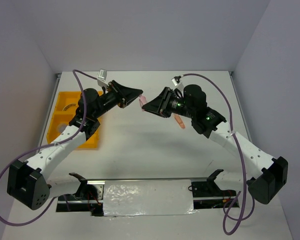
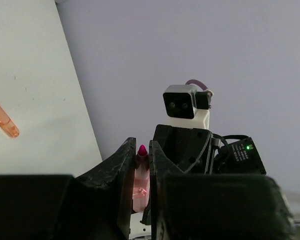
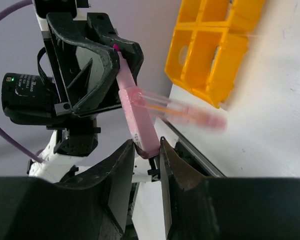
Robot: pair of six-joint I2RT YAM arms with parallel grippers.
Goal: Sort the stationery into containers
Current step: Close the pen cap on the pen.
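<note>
A pink clip-like piece hangs in the air between my two grippers, above the table's middle. My left gripper is shut on its tip end, and in the left wrist view the pink piece stands upright between the fingers. My right gripper is still part open around the other end of the pink piece, and it also shows in the top view. A blurred pink-orange streak runs off the pink piece to the right. An orange piece lies on the table under my right wrist, and it also shows in the left wrist view.
The yellow tray lies at the table's left side, partly under my left arm, with a pale ring in a far compartment. The tray also shows in the right wrist view. The other small items are hidden.
</note>
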